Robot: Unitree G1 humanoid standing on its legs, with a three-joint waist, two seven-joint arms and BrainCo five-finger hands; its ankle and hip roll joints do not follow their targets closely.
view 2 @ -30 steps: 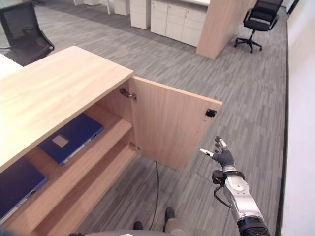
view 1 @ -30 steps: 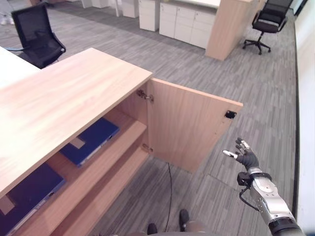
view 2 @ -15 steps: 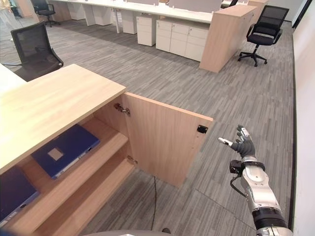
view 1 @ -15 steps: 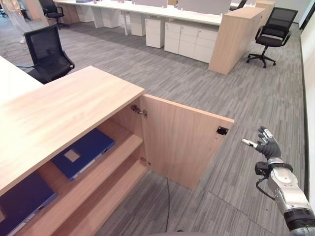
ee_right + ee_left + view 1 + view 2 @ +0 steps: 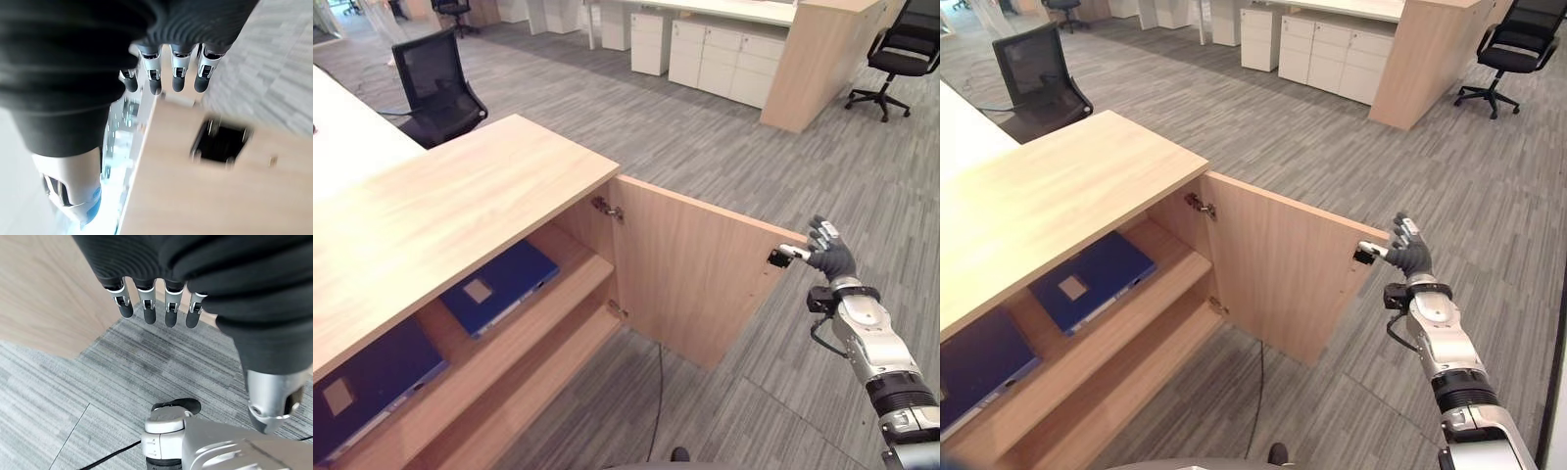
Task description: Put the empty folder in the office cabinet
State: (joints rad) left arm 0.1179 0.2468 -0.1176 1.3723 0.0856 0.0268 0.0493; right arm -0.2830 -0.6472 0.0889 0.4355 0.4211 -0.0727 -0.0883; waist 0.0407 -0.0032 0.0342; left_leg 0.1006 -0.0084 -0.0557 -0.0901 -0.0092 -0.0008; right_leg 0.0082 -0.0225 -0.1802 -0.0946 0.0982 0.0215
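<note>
The wooden office cabinet (image 5: 460, 206) stands with its door (image 5: 695, 274) swung open. On its upper shelf lie two dark blue folders with white labels, one (image 5: 499, 286) near the hinge and one (image 5: 367, 387) further left. My right hand (image 5: 829, 257) is open at the door's free edge, its thumb reaching the black latch (image 5: 775, 258). In the right wrist view its straight fingers (image 5: 178, 78) point past the door's top edge, with the latch (image 5: 220, 144) just beyond. My left hand (image 5: 146, 298) hangs open over the carpet, holding nothing.
A black office chair (image 5: 435, 83) stands behind the cabinet and another (image 5: 901, 49) at the far right. White drawer units (image 5: 729, 64) and a wooden partition (image 5: 813, 59) line the back. A white desk (image 5: 342, 137) adjoins the cabinet on the left.
My right hand has risen and moved left from beside the door to its free edge by the latch. The camera has shifted too.
</note>
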